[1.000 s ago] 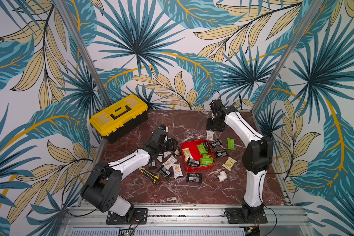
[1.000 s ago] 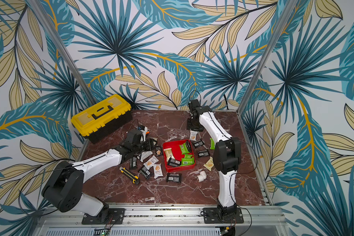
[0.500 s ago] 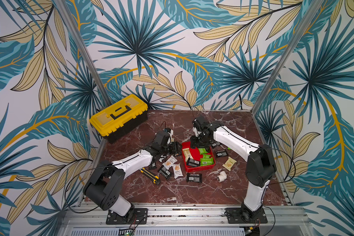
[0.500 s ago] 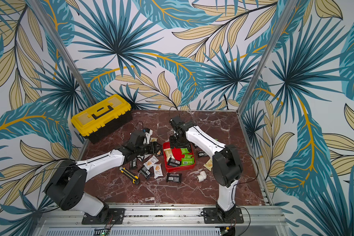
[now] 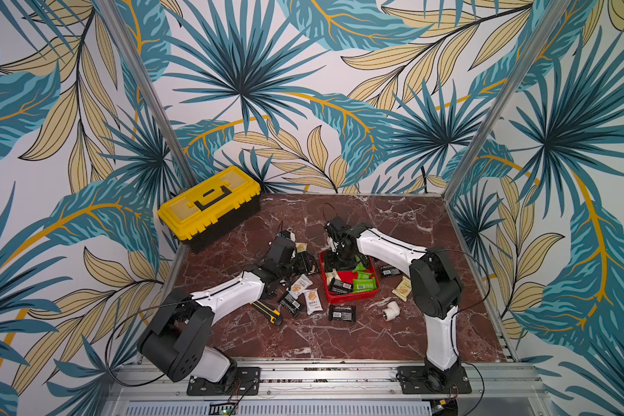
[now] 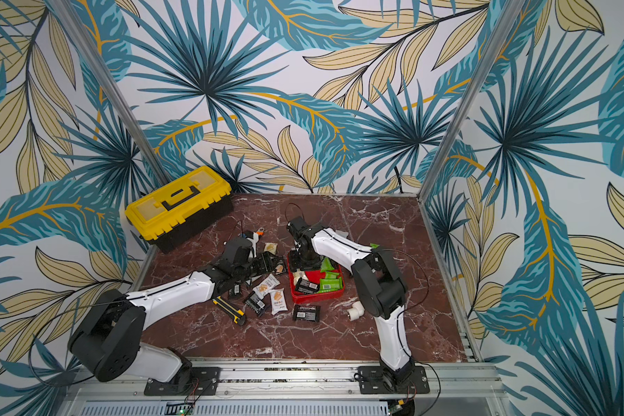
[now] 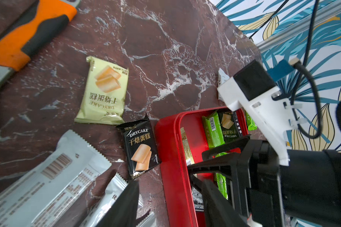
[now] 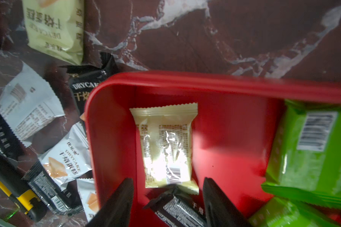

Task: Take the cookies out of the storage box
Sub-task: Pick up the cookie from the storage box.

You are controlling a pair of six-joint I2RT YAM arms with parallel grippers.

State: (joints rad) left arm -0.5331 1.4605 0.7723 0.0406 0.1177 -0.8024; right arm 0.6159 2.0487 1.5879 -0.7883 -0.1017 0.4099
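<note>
While the right gripper (image 8: 167,179) hangs spread and empty over the cream packet (image 8: 165,145) lying in the red storage tray (image 8: 205,80), a black packet (image 8: 177,208) overlapping its end may get pinched along with it, or a finger may snag the tray wall; the left gripper (image 7: 169,182) stands parted, empty, astride the tray's rim. A second ago the right arm reached beyond the tray, toward the back wall

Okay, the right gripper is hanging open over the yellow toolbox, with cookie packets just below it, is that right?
Not the toolbox. The right gripper hangs open over the red storage box, with cookie packets just below it, among them a cream packet; the right wrist view shows it.
</note>
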